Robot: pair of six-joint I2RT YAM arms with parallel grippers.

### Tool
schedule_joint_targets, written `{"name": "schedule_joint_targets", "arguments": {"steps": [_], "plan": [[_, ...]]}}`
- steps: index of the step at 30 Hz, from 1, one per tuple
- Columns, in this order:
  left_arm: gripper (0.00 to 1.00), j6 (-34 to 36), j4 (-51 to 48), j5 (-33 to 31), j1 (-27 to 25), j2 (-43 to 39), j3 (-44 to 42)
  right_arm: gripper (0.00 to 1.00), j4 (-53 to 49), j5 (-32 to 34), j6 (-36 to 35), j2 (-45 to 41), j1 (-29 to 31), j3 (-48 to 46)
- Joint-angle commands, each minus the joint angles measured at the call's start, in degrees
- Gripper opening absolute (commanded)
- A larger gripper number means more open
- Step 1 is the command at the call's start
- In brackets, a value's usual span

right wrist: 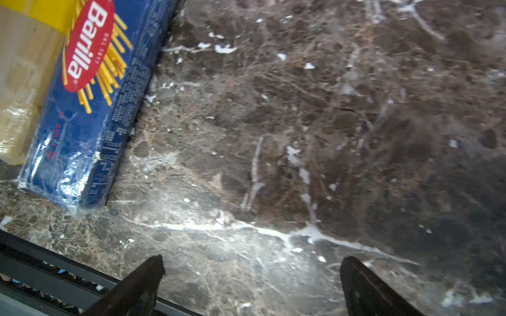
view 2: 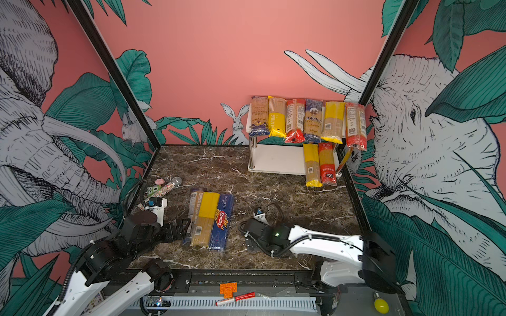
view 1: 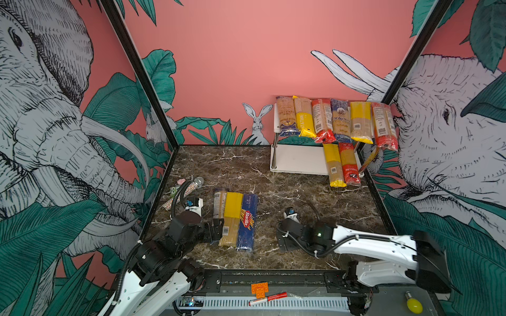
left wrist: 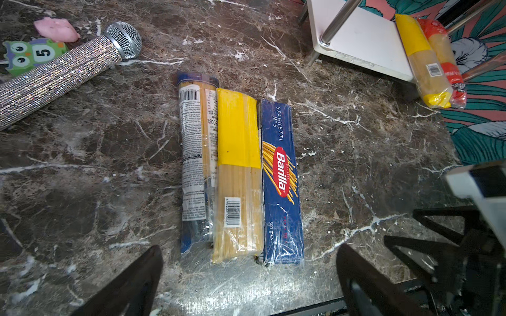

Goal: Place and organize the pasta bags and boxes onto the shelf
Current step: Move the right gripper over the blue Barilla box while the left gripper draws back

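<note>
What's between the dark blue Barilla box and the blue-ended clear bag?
A clear spaghetti bag with a yellow band, shown in the left wrist view.

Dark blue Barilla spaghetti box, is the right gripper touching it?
Apart: the right wrist view shows bare marble table between the right gripper and the dark blue Barilla box.

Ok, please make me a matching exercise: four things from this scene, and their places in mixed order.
Things:
1 Barilla box
2 glittery microphone
3 marker pen
4 blue-topped bag

Places:
a top board of the shelf
b by the white slotted strip, in front of the table
c on the table, right beside a yellow pack
d near the table's left edge

Pairs: 1-c, 2-d, 3-b, 4-a
</note>
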Motion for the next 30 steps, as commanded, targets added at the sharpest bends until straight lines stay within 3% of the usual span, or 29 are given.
{"name": "schedule_joint_targets", "arguments": {"steps": [1,5,8,24,30], "plan": [[1.00,0.8,-1.5,-1.1,-0.2,0.8,0.7,0.99,7.0,0.0,0.9,8.3,2.1,7.8],[0.99,2.4,-2.5,-2.6,-0.3,2.3,2.9,0.99,7.0,-4.1,-3.0,19.3,2.7,17.0],[0.99,2.9,-3.4,-4.5,-0.3,2.5,4.9,0.99,6.4,-5.4,-4.8,23.0,2.7,20.6],[1.00,4.7,-7.0,-9.1,-0.3,4.6,13.4,0.99,4.9,-8.1,-11.9,34.1,2.2,28.6],[1.00,6.3,-4.3,-8.7,-0.2,8.3,15.2,0.99,1.7,-7.4,-10.4,35.7,1.1,28.2]]}}
